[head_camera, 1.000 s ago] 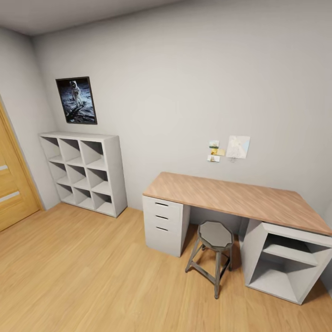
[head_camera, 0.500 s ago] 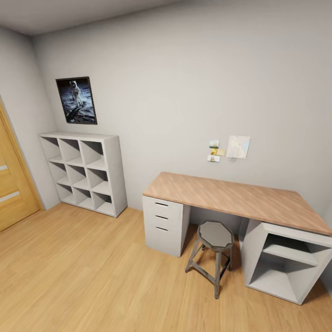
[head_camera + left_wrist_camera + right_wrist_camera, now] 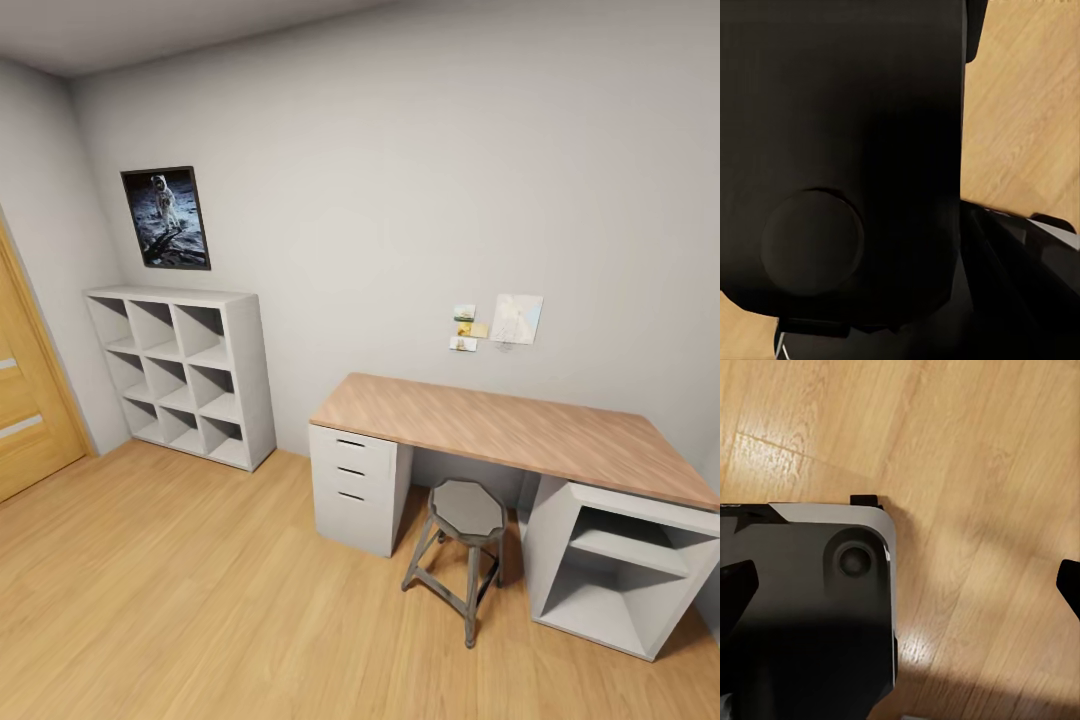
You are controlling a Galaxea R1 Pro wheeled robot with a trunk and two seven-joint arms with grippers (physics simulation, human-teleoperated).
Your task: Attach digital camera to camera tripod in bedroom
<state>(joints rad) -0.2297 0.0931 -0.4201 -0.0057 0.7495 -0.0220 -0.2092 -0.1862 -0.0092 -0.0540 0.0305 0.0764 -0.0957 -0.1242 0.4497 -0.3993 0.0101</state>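
Observation:
The digital camera and the camera tripod are out of view. In the head view I face a white-walled room with a light wood floor (image 3: 200,600) and a wood-topped desk (image 3: 520,430) against the far wall. In the right wrist view my right gripper (image 3: 902,585) is open over the floor, with one dark fingertip (image 3: 736,589) at each side edge and nothing between them. The robot's own dark base (image 3: 810,615) lies below it. The left wrist view looks onto the robot's black body (image 3: 840,165), and that gripper's state cannot be made out.
A grey octagonal stool (image 3: 467,510) stands in front of the desk, between a drawer unit (image 3: 355,485) and an open shelf unit (image 3: 620,570). A white cube shelf (image 3: 185,370) stands at the left wall under a framed astronaut poster (image 3: 166,217). A wooden door (image 3: 25,400) is at far left.

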